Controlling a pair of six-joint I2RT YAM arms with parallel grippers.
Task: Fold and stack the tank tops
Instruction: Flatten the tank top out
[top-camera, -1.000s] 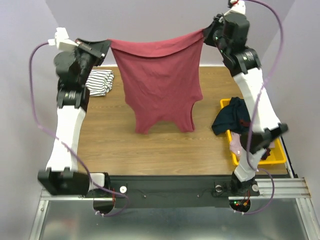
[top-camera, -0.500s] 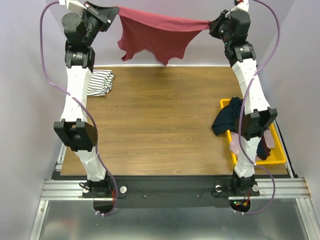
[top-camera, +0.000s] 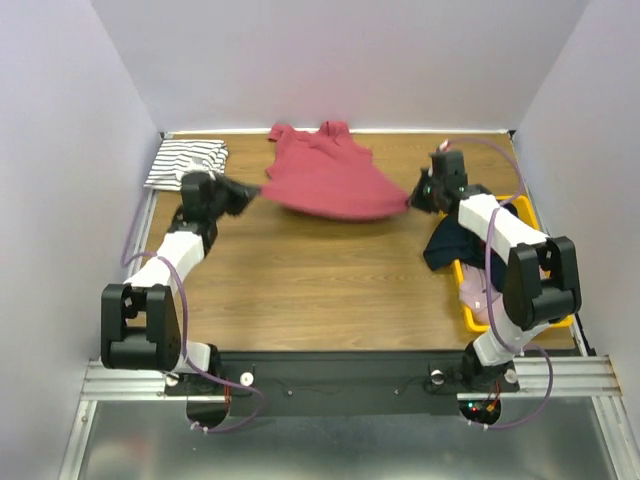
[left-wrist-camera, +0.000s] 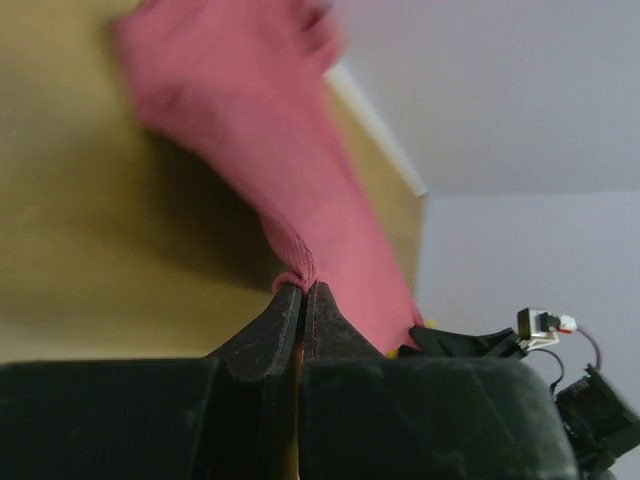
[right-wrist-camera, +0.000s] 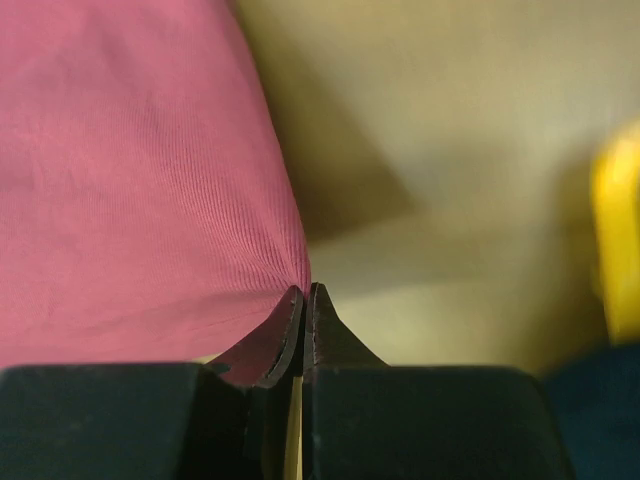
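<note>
Red tank top (top-camera: 328, 180) now low, outstretched

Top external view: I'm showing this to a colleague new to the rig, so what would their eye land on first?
The dark red tank top, spread over the far half of the table and pinched at its near corners by the left gripper and right gripper. Next come the striped tank top, folded in the far left corner, and the yellow bin on the right with a dark garment draped over its edge.
</note>
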